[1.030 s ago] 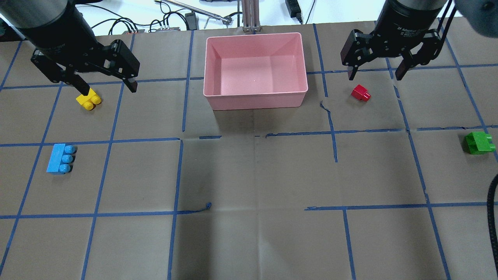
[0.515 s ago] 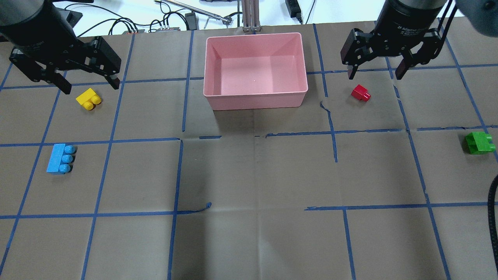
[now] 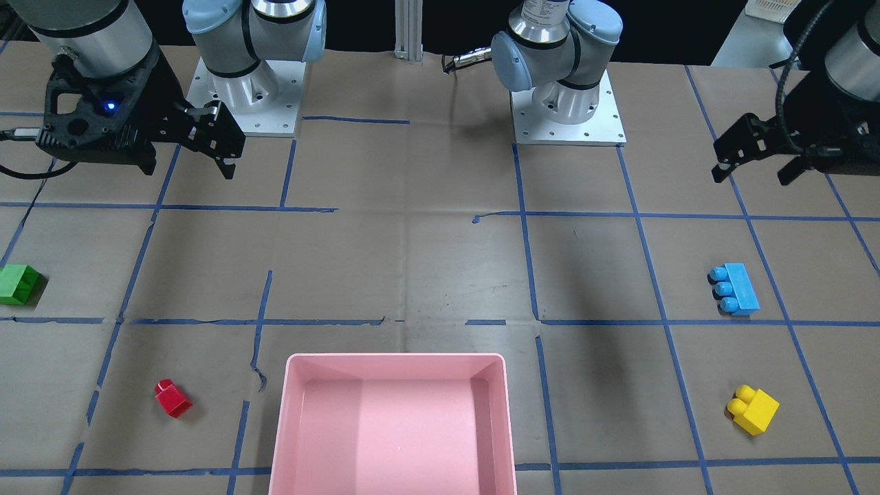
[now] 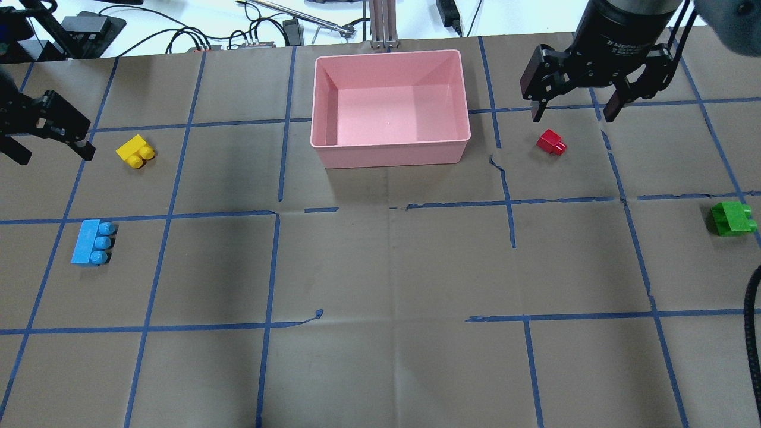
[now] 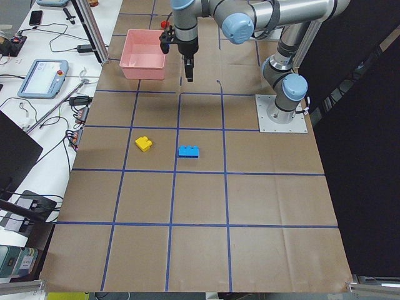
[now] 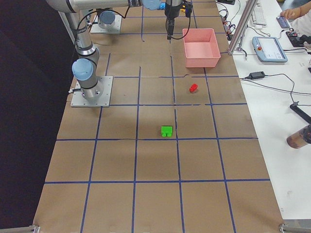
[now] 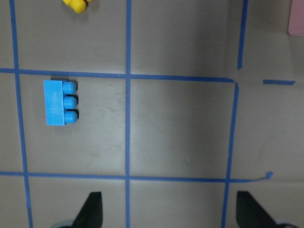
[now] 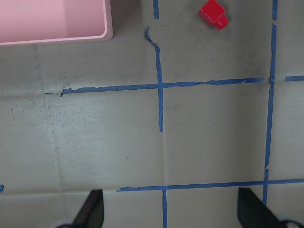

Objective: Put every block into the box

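My left jaws and right jaws hang spread, empty. On the counter (image 4: 386, 267), outside the box (image 4: 389, 156): yellow block (image 4: 135, 151) and blue block (image 4: 91, 242) leftward, red block (image 4: 551, 142) and green block (image 4: 732, 219) rightward.

White lettering on the black body of the right gripper (image 4: 572, 112) reads "2F Adaptive"; the words after it are too small to read.
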Controlling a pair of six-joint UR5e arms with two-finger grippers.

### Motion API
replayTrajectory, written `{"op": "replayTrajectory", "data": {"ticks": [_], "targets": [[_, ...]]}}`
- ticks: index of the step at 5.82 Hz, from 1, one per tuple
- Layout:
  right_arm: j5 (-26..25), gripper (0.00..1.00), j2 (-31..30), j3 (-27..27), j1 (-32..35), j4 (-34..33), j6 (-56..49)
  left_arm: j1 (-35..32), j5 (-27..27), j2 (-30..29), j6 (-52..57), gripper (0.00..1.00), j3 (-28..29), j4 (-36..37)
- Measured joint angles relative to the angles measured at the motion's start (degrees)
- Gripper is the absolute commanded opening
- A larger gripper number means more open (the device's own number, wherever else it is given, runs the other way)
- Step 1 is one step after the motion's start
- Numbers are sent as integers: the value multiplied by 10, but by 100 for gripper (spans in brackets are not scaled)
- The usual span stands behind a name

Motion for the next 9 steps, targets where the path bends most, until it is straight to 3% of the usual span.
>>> {"op": "replayTrajectory", "data": {"ticks": [2,5,7,9], "targets": [[-2,100,2,2,-34,-3,-61,67,1,-56,101,98,-76,127],[-6,100,3,14,-194,-8,-289,95,1,-143,147,96,-100,206],[-32,100,26,32,-315,-72,-392,109,3,-203,193,97,-102,273],[-38,100,76,39,-413,-134,-415,115,17,-243,196,98,-129,341]]}}
